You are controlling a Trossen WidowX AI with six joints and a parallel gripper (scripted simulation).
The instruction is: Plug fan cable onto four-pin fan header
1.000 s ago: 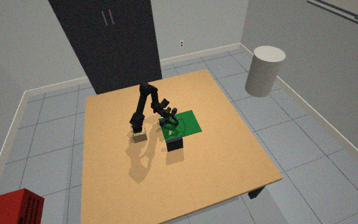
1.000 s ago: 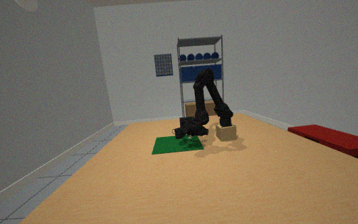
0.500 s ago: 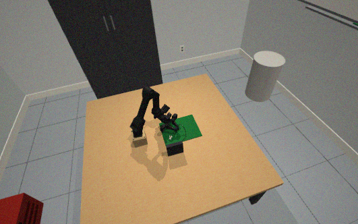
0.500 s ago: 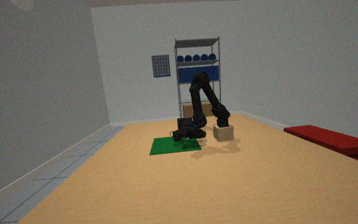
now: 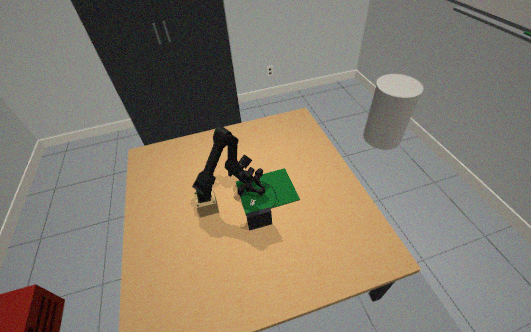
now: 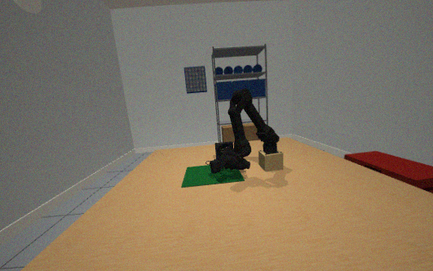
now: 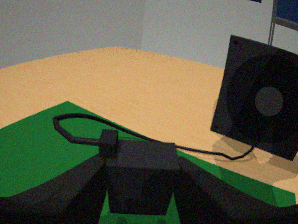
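The green board [image 5: 287, 187] [image 6: 196, 177] [image 7: 30, 145] lies on the table. The black fan [image 5: 260, 220] [image 6: 223, 148] [image 7: 245, 90] stands upright beside it. Its thin black cable [image 7: 75, 117] loops over the board to a small block [image 7: 108, 142] at the plug. My gripper [image 5: 254, 187] [image 6: 227, 164] [image 7: 141, 162] is shut on the dark plug [image 7: 142, 182], low over the board. Whether the plug touches anything beneath it cannot be told. A small pale part [image 5: 253, 202] shows on the board near the fan. The four-pin header cannot be made out in the wrist view.
The arm's base sits on a pale block [image 5: 207, 207] [image 6: 271, 160] on the wooden table [image 5: 170, 270] [image 6: 261, 228] [image 7: 115, 80]. The fan stands close to the board's edge, with the cable running between it and my fingers. A red cabinet [image 5: 5, 310] [image 6: 408, 167] stands off the table.
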